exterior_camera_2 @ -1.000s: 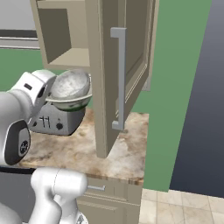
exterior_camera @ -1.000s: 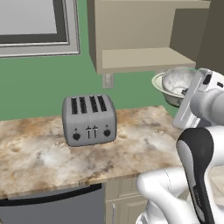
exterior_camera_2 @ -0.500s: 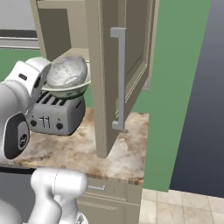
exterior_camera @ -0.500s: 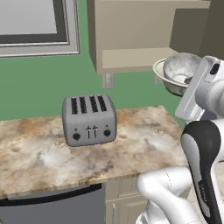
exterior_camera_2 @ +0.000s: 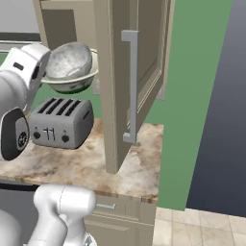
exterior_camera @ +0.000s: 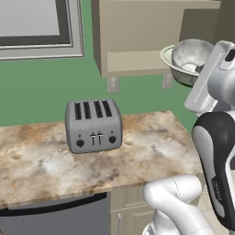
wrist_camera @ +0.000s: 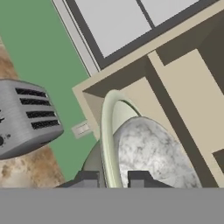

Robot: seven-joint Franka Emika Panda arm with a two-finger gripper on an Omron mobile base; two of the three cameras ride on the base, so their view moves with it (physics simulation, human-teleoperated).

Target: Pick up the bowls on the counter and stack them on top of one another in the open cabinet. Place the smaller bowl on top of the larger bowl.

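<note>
The smaller bowl [exterior_camera: 190, 49], greyish-white and mottled, sits nested inside the larger bowl [exterior_camera: 180, 77], pale green-cream. Both hang in the air at the level of the open cabinet's shelf [exterior_camera: 133, 62], just off its right front corner. My gripper [exterior_camera: 200, 69] is shut on the rim of the stacked pair. In the hand view the gripper [wrist_camera: 113, 180] straddles the larger bowl's rim [wrist_camera: 106, 131], with the smaller bowl [wrist_camera: 153, 153] inside and the open cabinet [wrist_camera: 188, 87] beyond. From the right, the smaller bowl [exterior_camera_2: 69, 60] and larger bowl [exterior_camera_2: 72, 85] float above the counter [exterior_camera_2: 139, 168].
A grey four-slot toaster [exterior_camera: 94, 126] stands on the counter [exterior_camera: 151, 142] below and left of the bowls. The cabinet's open door [exterior_camera_2: 115, 72] with its long handle [exterior_camera_2: 129, 86] juts out to the right of the bowls. A window [exterior_camera: 36, 23] is at the upper left.
The gripper has carried the nested bowls upward, from just above toaster height to the level of the cabinet shelf. Its grip has stayed shut.
</note>
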